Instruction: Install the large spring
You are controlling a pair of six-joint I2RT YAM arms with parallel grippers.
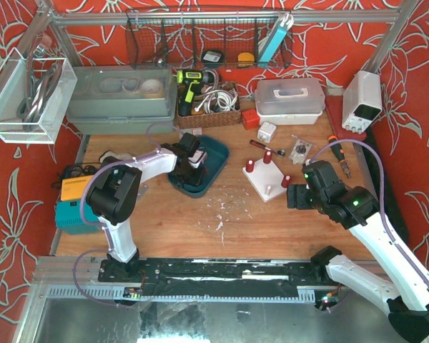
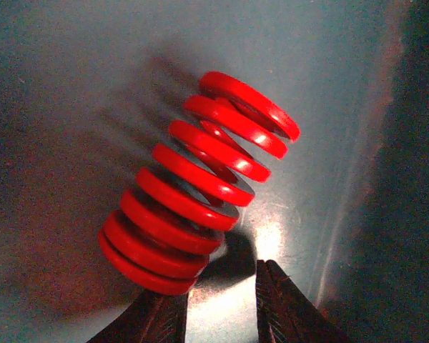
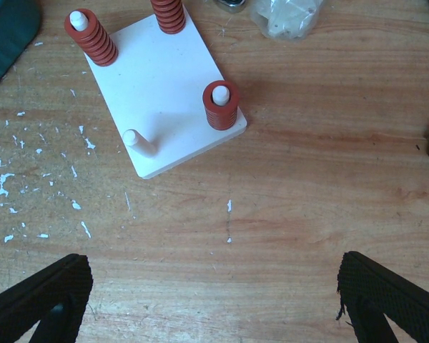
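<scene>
A large red spring (image 2: 193, 186) lies tilted on the floor of the teal tray (image 2: 64, 78). My left gripper (image 2: 222, 307) hangs inside that tray (image 1: 218, 153), jaws apart, and the spring's lower end lies just past the left fingertip (image 2: 154, 318). The spring itself is hidden in the top view. The white peg board (image 3: 157, 93) carries three red springs and one bare peg (image 3: 138, 141). My right gripper (image 3: 214, 293) is wide open and empty above bare wood, near the board's near side (image 1: 266, 182).
A clear bag of parts (image 3: 286, 14) lies beyond the board. A ratchet wrench and a small white block (image 1: 267, 131) lie behind it. A grey bin (image 1: 121, 96), a basket with a drill (image 1: 204, 100), a white box (image 1: 289, 100) and a power supply (image 1: 361, 100) line the back.
</scene>
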